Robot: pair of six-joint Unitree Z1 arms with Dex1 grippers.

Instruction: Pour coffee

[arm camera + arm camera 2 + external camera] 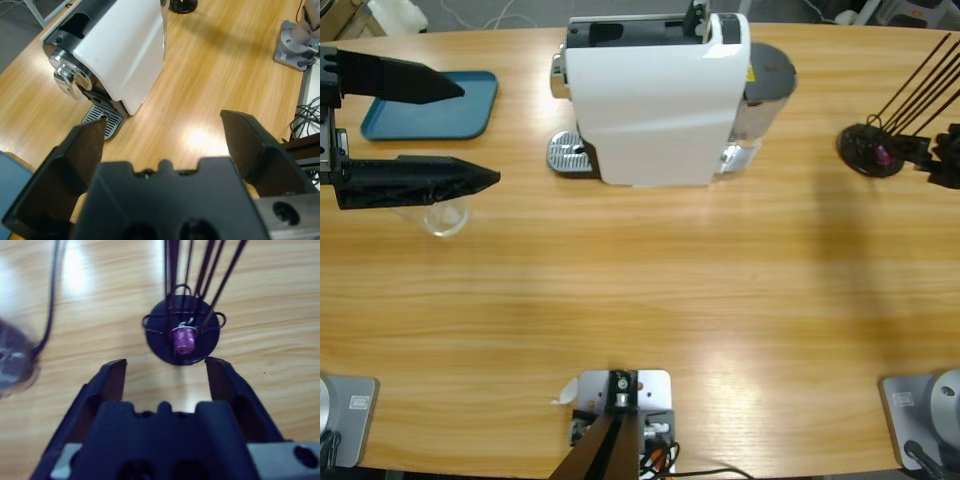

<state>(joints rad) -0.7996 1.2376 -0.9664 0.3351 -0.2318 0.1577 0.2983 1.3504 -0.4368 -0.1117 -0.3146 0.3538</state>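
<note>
L hand (480, 135) wide open at left edge, above clear glass (444, 215). White coffee machine (655, 100) top centre. R hand (166, 372) open, facing purple capsule (183, 339) in wire holder (182, 337).

A white coffee machine (655, 100) with a grey rear tank stands upright at the table's twelve o'clock edge, its perforated metal drip tray (568, 155) bare at its nine o'clock side, while a clear empty glass (442, 217) stands upright well apart toward nine o'clock.
</note>
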